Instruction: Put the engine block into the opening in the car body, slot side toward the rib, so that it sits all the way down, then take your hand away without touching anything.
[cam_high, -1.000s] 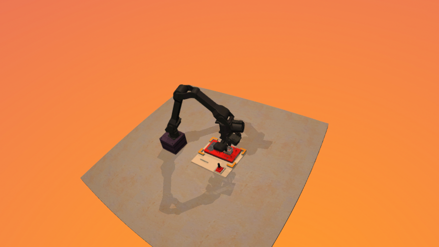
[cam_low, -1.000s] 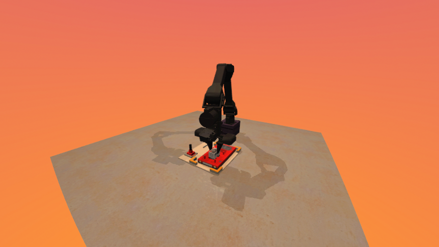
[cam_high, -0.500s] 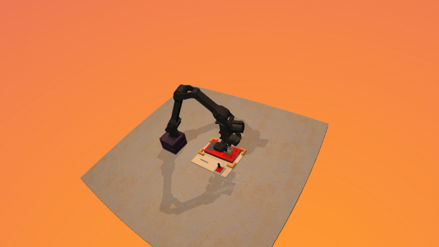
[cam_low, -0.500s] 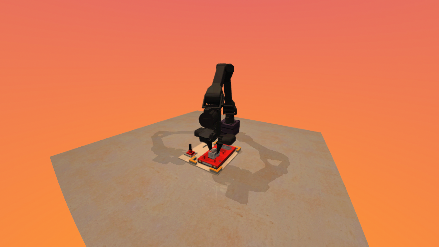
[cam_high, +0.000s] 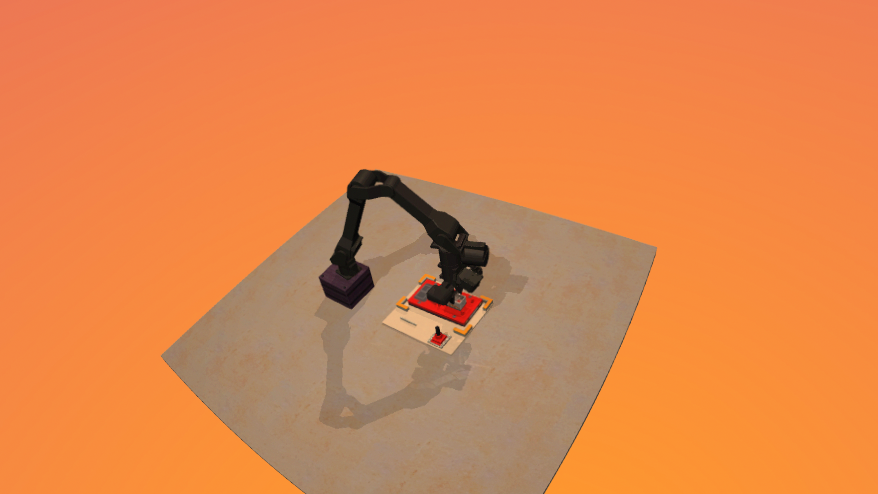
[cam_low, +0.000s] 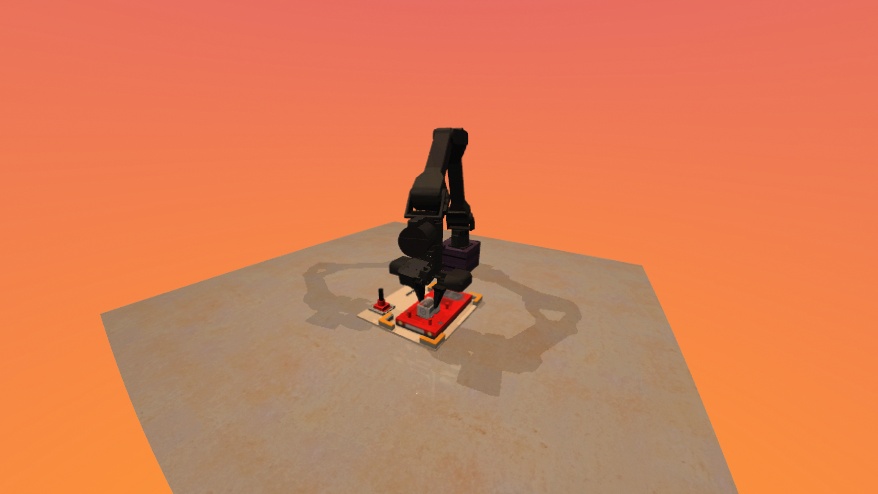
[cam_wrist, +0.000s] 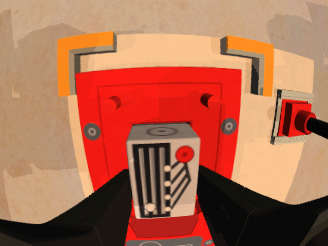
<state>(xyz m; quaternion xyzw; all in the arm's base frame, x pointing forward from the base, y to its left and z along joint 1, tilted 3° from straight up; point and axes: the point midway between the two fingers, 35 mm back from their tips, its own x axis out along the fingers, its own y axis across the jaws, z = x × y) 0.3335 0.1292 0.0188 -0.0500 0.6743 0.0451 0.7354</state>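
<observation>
warm light, doubled soft-grey arm shadows, small details blurry, edges bowed

orange corner brackets (cam_high: 462, 330) (cam_low: 432, 339) (cam_wrist: 86, 42), cream board (cam_high: 412, 333) (cam_low: 370, 315) (cam_wrist: 296, 174), red block with black upright handle (cam_high: 438, 338) (cam_low: 381, 304) (cam_wrist: 295, 119)

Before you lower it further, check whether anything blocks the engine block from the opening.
Nothing visible does: the hand grips the engine block over the red car body. The block itself hides most of the opening.
</observation>
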